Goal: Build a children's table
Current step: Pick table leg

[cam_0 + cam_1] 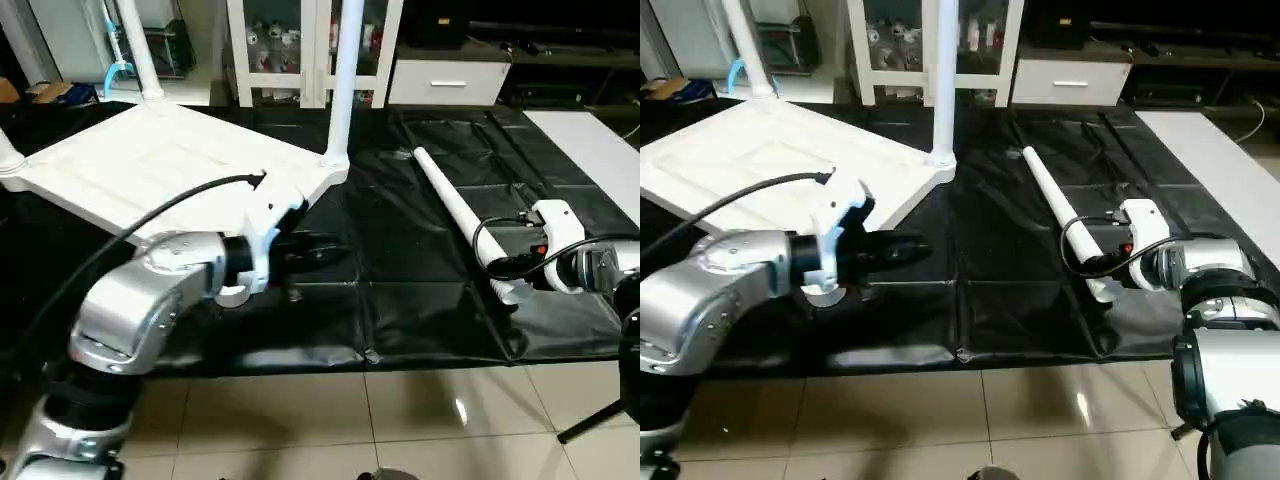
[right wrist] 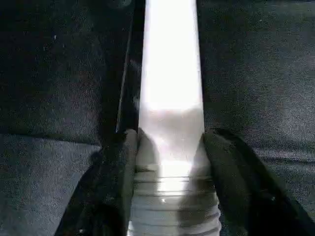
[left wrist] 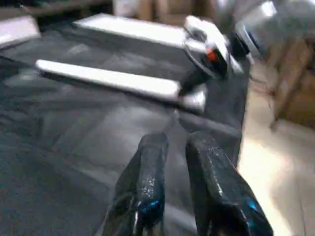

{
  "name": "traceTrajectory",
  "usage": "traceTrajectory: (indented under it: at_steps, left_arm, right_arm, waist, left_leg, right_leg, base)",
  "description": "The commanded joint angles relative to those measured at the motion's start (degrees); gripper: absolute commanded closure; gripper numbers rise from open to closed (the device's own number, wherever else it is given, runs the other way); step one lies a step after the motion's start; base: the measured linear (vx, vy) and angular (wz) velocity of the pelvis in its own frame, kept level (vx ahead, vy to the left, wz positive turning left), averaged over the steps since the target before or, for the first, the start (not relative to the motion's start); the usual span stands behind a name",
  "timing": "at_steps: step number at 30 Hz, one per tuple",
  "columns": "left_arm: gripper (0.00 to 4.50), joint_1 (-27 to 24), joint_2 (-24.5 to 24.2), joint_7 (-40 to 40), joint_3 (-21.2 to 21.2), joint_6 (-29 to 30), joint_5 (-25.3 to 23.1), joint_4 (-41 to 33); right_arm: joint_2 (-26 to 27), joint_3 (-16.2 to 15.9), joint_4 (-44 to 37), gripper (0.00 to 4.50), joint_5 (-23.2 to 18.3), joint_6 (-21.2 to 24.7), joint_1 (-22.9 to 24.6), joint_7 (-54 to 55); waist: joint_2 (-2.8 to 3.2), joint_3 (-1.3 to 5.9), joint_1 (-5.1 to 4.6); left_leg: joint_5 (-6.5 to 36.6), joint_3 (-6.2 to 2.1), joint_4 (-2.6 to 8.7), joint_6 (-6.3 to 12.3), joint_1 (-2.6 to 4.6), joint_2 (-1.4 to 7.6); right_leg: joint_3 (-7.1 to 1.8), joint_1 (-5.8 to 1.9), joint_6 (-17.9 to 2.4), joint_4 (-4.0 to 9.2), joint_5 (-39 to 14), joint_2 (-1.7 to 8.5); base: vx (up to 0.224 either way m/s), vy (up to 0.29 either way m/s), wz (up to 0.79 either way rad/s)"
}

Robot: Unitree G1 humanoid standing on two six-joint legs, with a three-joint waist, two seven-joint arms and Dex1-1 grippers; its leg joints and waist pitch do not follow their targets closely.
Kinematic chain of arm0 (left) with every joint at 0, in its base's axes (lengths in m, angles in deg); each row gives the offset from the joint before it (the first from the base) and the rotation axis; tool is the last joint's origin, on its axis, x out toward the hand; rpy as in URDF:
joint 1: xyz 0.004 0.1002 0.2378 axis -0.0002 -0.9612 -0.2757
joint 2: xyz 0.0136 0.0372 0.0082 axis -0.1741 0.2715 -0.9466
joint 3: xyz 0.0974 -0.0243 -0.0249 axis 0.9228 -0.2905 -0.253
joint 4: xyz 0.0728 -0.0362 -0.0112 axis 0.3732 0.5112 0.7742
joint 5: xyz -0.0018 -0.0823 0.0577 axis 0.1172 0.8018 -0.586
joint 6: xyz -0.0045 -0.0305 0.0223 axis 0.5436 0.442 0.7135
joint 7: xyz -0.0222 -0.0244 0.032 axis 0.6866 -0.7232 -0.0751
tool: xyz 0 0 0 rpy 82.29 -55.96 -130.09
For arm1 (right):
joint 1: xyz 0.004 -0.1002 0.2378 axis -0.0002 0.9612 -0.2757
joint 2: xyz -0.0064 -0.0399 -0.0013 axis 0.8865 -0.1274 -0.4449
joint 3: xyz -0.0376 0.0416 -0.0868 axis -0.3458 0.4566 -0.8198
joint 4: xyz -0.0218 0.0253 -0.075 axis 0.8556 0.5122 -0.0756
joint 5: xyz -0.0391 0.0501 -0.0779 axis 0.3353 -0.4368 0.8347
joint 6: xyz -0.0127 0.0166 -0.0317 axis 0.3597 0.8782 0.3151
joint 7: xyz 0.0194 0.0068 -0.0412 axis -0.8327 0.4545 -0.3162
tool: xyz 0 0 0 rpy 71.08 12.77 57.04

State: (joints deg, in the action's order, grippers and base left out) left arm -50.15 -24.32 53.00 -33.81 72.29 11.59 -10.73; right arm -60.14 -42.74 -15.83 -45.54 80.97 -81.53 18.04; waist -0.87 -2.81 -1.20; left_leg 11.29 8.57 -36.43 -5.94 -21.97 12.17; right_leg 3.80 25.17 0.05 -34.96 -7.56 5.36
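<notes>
Left eye view, progress: tabletop (image 1: 150,165) lies underside up at ten o'clock on the black-covered table (image 1: 400,300); three legs stand in its corner sockets, one of them at (image 1: 343,80).
Left to do: the fourth leg (image 1: 455,215) lies loose at two o'clock, not yet fitted, I judge.
Right gripper (image 2: 170,147): fingers (image 2: 118,187) flank the loose leg's ribbed end, touching or nearly so; grip looks unsettled.
Left gripper (image 3: 174,147): narrow gap, holding nothing, just beside the tabletop's near corner.
</notes>
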Motion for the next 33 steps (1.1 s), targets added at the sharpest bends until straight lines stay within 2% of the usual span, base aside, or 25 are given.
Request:
traceTrajectory:
  at_steps: [1, 2, 4, 5, 7, 9, 10, 11, 12, 13, 14, 17, 19, 20, 21, 24, 25, 27, 28, 29, 30, 31, 33]
  left_arm:
    - [3.62, 2.4, 1.0, -3.5, -2.7, -0.1, 0.1, 1.5]
    - [3.62, 3.2, 2.3, -5.0, -4.2, 0.1, 0.7, 2.3]
    - [3.62, 3.7, 3.2, -6.1, -5.2, 0.3, 1.2, 2.8]
    - [3.62, 4.0, 3.7, -6.8, -5.8, 0.6, 1.5, 3.1]
    - [3.62, 4.1, 4.0, -7.1, -6.2, 0.9, 1.7, 3.4]
    - [3.62, 4.2, 3.9, -6.9, -5.4, 0.7, 1.3, 3.9]
    - [3.62, 4.2, 3.8, -6.7, -5.1, 0.9, 1.3, 4.0]
    - [3.62, 4.3, 3.6, -6.3, -4.6, 1.3, 1.2, 4.0]
    - [3.62, 4.2, 2.7, -5.0, -3.3, 2.1, 0.9, 3.7]
    - [3.62, 3.8, 0.9, -2.3, -1.3, 3.0, 1.0, 2.9]
    - [3.62, 3.8, 0.9, -2.3, -1.3, 3.0, 1.0, 2.9]
    - [3.62, 3.9, -2.7, 2.4, 2.1, 2.9, 0.6, 2.5]
    - [3.62, 5.1, -3.9, 3.2, 2.9, 2.6, 0.2, 3.4]
    - [3.62, 5.1, -3.9, 3.2, 2.9, 2.6, 0.2, 3.4]
    - [3.62, 6.3, -4.4, 3.7, 2.8, 2.9, 0.4, 4.1]
    - [3.62, 7.3, -5.2, 4.7, 2.5, 3.6, 1.0, 4.2]
    - [3.62, 7.9, -6.0, 5.3, 2.6, 4.2, 1.3, 3.8]
    - [3.62, 8.1, -6.5, 5.7, 2.6, 4.6, 1.6, 3.5]
    - [3.62, 8.1, -7.3, 6.5, 2.9, 5.2, 2.0, 3.1]
    - [3.62, 8.1, -7.6, 6.9, 3.0, 5.4, 2.1, 2.9]
    - [3.62, 7.9, -8.9, 8.5, 3.9, 5.1, 2.0, 2.5]
    - [3.62, 7.8, -9.2, 8.8, 4.3, 5.2, 2.0, 2.2]
    - [3.62, 7.8, -9.3, 8.9, 4.5, 5.5, 2.2, 1.8]
  right_arm:
    - [-0.7, 1.9, 0.1, 2.63, -2.1, 0.2, 0.3, 0.1]
    - [-1.0, 2.5, -0.5, 2.69, -2.8, 0.6, 0.2, -1.0]
    - [-1.3, 2.7, -1.1, 2.85, -3.1, 0.9, 0.3, -1.9]
    - [-1.4, 2.9, -1.8, 2.97, -3.3, 1.1, 0.5, -2.6]
    - [-1.4, 3.0, -2.3, 3.13, -3.4, 1.2, 0.8, -3.1]
    - [-0.6, 2.5, -3.7, 3.13, -2.9, -1.5, 1.9, -2.9]
    - [-0.3, 2.4, -3.9, 3.13, -2.8, -2.2, 2.0, -2.9]
    - [0.0, 2.6, -3.8, 3.13, -2.7, -2.9, 1.9, -1.8]
    - [0.3, 2.7, -3.6, 2.88, -2.3, -4.0, 1.5, -0.7]
    - [0.6, 2.7, -3.2, 2.81, -2.1, -4.4, 0.6, 0.0]
    - [0.6, 2.7, -3.2, 2.81, -2.1, -4.4, 0.6, 0.0]
    - [1.3, 2.4, -1.9, 2.45, -1.1, -4.7, -3.5, 3.7]
    - [1.7, 1.2, -0.9, 2.36, 0.6, -4.2, -5.8, 5.7]
    - [1.7, 1.2, -0.9, 2.36, 0.6, -4.2, -5.8, 5.7]
    - [1.9, 0.0, -0.4, 2.1, 1.9, -3.7, -7.1, 6.4]
    - [2.5, -0.7, 0.5, 1.97, 2.8, -3.1, -8.3, 7.2]
    - [2.6, -0.9, 1.0, 1.92, 3.1, -2.6, -9.0, 7.4]
    - [2.8, -1.2, 1.3, 1.68, 3.5, -2.0, -9.3, 7.6]
    - [3.0, -1.2, 1.7, 1.6, 3.7, -1.2, -9.5, 7.9]
    - [3.1, -1.2, 1.9, 1.6, 3.7, -0.7, -9.6, 7.9]
    - [3.4, -1.4, 2.6, 1.53, 4.0, 0.9, -9.7, 7.4]
    - [3.6, -1.7, 3.0, 1.53, 4.4, 1.6, -9.2, 7.5]
    - [3.7, -2.5, 3.2, 1.53, 5.1, 1.8, -8.5, 7.6]
  waist:
    - [-0.81, 3.85, -0.07]
    - [-1.02, 3.88, -0.12]
    - [-1.07, 3.66, -0.11]
    - [-1.35, 3.68, -0.23]
    - [-0.97, 3.72, -0.15]
    - [-0.55, 3.77, -0.14]
    - [-0.67, 3.87, -0.14]
    - [-0.57, 4.05, -0.11]
    - [-0.53, 4.14, -0.08]
    - [-0.41, 4.09, -0.02]
    - [-0.37, 4.11, -0.02]
    - [0.05, 4.11, -0.2]
    - [-0.08, 3.66, -0.32]
    - [0.06, 3.72, -0.24]
    - [0.04, 2.94, -0.14]
    - [0.16, 2.74, -0.2]
    - [0.08, 2.15, -0.18]
    - [0.11, 2.18, -0.17]
    - [0.33, 1.64, -0.08]
    - [0.36, 1.49, -0.13]
    - [0.24, 1.43, -0.1]
    - [-0.1, 1.08, -0.11]
    - [-0.04, 0.94, -0.03]
  left_leg:
    - [19.5, 1.31, 3.7, 1.69, 0.38, -0.65]
    - [18.9, 1.21, 3.84, 2.14, -0.05, -0.64]
    - [19.6, 1.24, 3.7, 2.34, -0.05, -0.76]
    - [19.2, 1.16, 3.64, 2.35, -0.33, -0.86]
    - [18.7, 1.1, 3.56, 2.34, -0.35, -0.86]
    - [18.5, 1.1, 3.63, 2.51, -0.29, -0.84]
    - [18.2, 1.14, 3.66, 2.61, -0.26, -0.82]
    - [17.4, 1.09, 3.77, 2.64, -0.35, -0.69]
    - [16.7, 1.06, 3.89, 2.74, -0.46, -0.58]
    - [16.7, 1.07, 3.99, 2.86, -0.36, -0.52]
    - [16.8, 1.08, 3.99, 2.85, -0.28, -0.48]
    - [16.4, 1.03, 4.11, 2.37, -0.42, -0.41]
    - [16.2, 1.14, 4.17, 2.34, -0.57, -0.49]
    - [15.7, 1.31, 4.03, 2.45, -0.48, -0.55]
    - [16.2, 1.42, 4.19, 2.48, -0.47, -0.56]
    - [16.3, 1.43, 4.33, 2.1, -0.24, -0.55]
    - [16.6, 1.41, 4.56, 2.12, -0.38, -0.55]
    - [16.7, 1.31, 4.59, 1.79, -0.34, -0.54]
    - [16.1, 1.31, 4.7, 1.76, -0.4, -0.55]
    - [16.0, 1.3, 4.75, 1.7, -0.44, -0.58]
    - [14.9, 1.31, 4.66, 1.86, -0.44, -0.63]
    - [14.0, 1.37, 4.72, 2.2, -0.62, -0.61]
    - [12.9, 1.42, 4.74, 2.31, -0.6, -0.5]
  right_leg:
    - [-0.23, -2.79, -9.6, 5.17, -28.9, 0.67]
    - [-0.13, -3.08, -9.5, 4.94, -28.2, 0.66]
    - [0.13, -2.88, -8.5, 5.34, -30.8, 0.66]
    - [0.25, -3.07, -7.6, 5.34, -32.3, 0.75]
    - [0.27, -2.84, -6.9, 5.5, -33.2, 0.83]
    - [0.22, -2.71, -7.0, 5.61, -32.3, 0.75]
    - [0.17, -2.74, -7.2, 5.62, -31.5, 0.72]
    - [0.04, -2.88, -8.3, 5.25, -29.1, 0.78]
    - [-0.05, -3.02, -9.5, 4.84, -26.7, 0.77]
    - [-0.1, -2.96, -10.3, 4.7, -25.8, 0.76]
    - [-0.14, -2.93, -10.7, 4.62, -25.3, 0.78]
    - [-0.31, -3.19, -12.6, 3.92, -22.1, 0.73]
    - [-0.46, -3.11, -13.0, 3.89, -21.1, 0.68]
    - [-0.61, -3.08, -13.4, 3.82, -20.3, 0.65]
    - [-0.69, -2.67, -13.3, 4.01, -21.1, 0.52]
    - [-0.88, -2.76, -13.4, 3.96, -20.4, 0.57]
    - [-0.88, -2.6, -13.3, 4.16, -20.6, 0.53]
    - [-0.92, -2.86, -13.3, 3.92, -20.5, 0.54]
    - [-1.04, -2.7, -13.7, 3.9, -19.5, 0.58]
    - [-1.06, -2.75, -13.9, 3.86, -19.3, 0.55]
    - [-1.12, -3.0, -14.7, 3.66, -18.2, 0.67]
    - [-1.19, -2.98, -15.0, 3.63, -17.8, 0.69]
    - [-1.28, -3.05, -15.4, 3.6, -17.1, 0.85]
  base:
    - [0.0, 0.0, 0.0]
    - [0.0, 0.0, 0.0]
    - [0.0, 0.0, 0.0]
    - [0.0, 0.0, 0.0]
    - [0.0, 0.0, 0.0]
    - [0.0, 0.0, 0.0]
    - [0.0, 0.0, 0.0]
    - [0.0, 0.0, 0.0]
    - [0.0, 0.0, 0.0]
    - [0.0, 0.0, 0.0]
    - [0.0, 0.0, 0.0]
    - [0.0, 0.0, 0.0]
    - [0.0, 0.0, 0.0]
    - [0.0, 0.0, 0.0]
    - [0.0, 0.0, 0.0]
    - [0.0, 0.0, 0.0]
    - [0.0, 0.0, 0.0]
    - [0.0, 0.0, 0.0]
    - [0.0, 0.0, 0.0]
    - [0.0, 0.0, 0.0]
    - [0.0, 0.0, 0.0]
    - [0.0, 0.0, 0.0]
    - [0.0, 0.0, 0.0]
